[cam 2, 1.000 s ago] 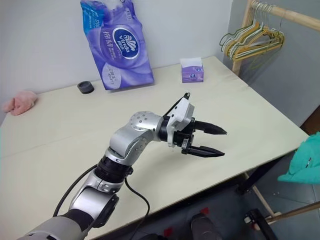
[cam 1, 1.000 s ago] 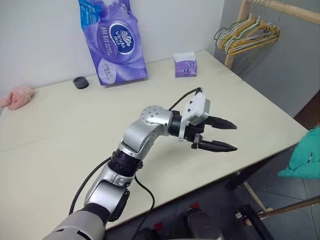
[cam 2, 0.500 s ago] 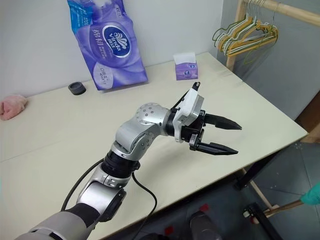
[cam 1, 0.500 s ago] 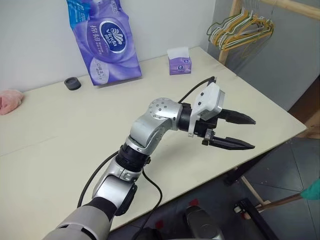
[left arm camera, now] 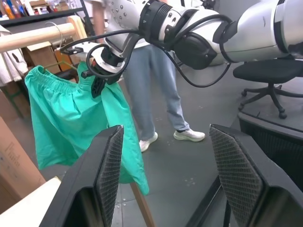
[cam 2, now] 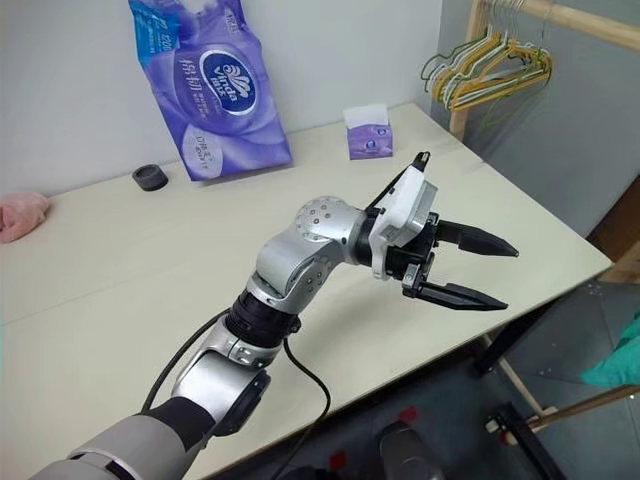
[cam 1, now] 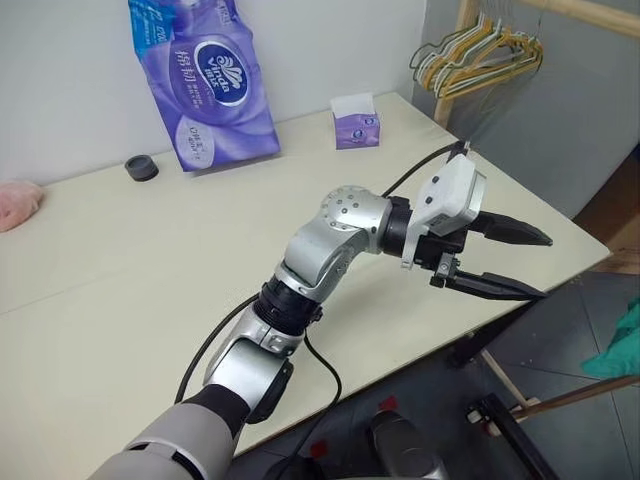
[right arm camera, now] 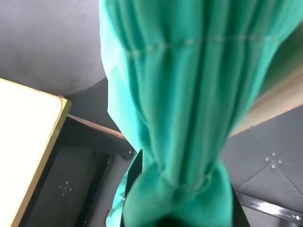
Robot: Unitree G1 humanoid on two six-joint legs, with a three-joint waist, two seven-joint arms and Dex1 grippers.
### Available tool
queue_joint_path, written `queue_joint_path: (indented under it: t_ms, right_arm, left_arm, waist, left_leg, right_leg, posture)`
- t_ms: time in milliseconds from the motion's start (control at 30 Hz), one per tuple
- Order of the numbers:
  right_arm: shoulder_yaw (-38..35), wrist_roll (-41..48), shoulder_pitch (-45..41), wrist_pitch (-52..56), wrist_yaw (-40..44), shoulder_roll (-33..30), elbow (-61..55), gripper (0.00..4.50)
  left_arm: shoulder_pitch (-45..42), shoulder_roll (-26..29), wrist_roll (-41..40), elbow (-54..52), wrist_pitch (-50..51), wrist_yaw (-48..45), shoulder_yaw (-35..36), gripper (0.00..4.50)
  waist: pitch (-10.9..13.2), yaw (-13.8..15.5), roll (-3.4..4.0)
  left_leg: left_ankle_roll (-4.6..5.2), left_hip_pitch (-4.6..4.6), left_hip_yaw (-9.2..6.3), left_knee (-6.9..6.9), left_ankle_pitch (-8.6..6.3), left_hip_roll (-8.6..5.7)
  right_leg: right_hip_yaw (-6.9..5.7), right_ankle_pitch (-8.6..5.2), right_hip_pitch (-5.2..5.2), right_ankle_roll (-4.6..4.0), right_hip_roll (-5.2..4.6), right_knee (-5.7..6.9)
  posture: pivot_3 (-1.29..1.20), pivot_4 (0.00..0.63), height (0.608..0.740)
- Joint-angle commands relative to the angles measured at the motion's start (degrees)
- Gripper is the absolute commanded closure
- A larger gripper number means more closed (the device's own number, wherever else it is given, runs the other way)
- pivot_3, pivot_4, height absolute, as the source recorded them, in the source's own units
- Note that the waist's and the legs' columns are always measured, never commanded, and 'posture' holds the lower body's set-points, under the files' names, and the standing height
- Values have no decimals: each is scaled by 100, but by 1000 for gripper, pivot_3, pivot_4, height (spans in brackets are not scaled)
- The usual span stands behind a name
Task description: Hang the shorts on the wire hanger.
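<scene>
A: Where are the shorts point(left arm camera: 78, 120)?

B: Off the bench point(cam 1: 120, 260), past its right-hand edge. In the left wrist view they hang as a long teal-green drape, gathered waistband uppermost, under the right tool point(left arm camera: 97, 85). A sliver of the same green shows beyond the bench's right edge in the head views.

A: So the right tool has them?

B: Yes. Its black fingers are pinched tight on a bunch of the fabric near the waistband, and the right wrist view shows the cloth bundled up right at the fingers.

A: And the left tool point(cam 1: 510, 262)?

B: Spread wide, holding nothing. It hangs just above the bench's right front edge, fingers roughly level and aimed outward past the edge, toward the shorts.

A: Any sign of the wire hanger?

B: I cannot pick out a single one with certainty. A bunch of yellow and green hangers point(cam 1: 480, 55) hangs on a wooden rail point(cam 1: 585, 15) beyond the bench's far right corner.

A: What else is on the bench?

B: A purple tissue pack point(cam 1: 205, 85) at the back edge against the wall, a small tissue box point(cam 1: 356, 122) toward the far right corner, a dark round thing point(cam 1: 141, 168) just left of the pack, and a pink cloth point(cam 1: 15, 203) at the far left edge.

A: Anybody around?

B: A person's legs point(left arm camera: 158, 90) in jeans and white shoes stand on the floor behind the shorts, away from the bench.
</scene>
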Motion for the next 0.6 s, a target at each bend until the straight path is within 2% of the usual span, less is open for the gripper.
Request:
queue_joint_path:
  t_ms: [33,300,600]
  right_arm:
    - [130,-112,-482,-227,32,-344,-131,4500]
    - [419,-322,-770,-217,203,-324,181,4500]
    - [-18,-374,-40,232,402,-116,-36,4500]
  left_arm:
    - [-168,-97,0,-54,-111,-13,-18,1468]
    - [-249,-219,12,31,-152,-45,-11,1468]
    - [-209,-191,146,41,-277,-129,-131,1468]
  waist:
    - [9,-9,5]
    - [18,-16,9]
    - [20,-19,6]
  left_leg:
    - [0,1,2,0,0,0]
    - [3,1,9,0,-2,0]
    - [4,1,9,0,-2,1]
  right_leg:
    - [2,0,0,1,0,0]
    - [10,1,-3,3,-1,-1]
    - [10,1,-3,7,-1,0]
  posture:
    - [-408,160,740]
    - [-405,157,740]
    - [-404,158,740]
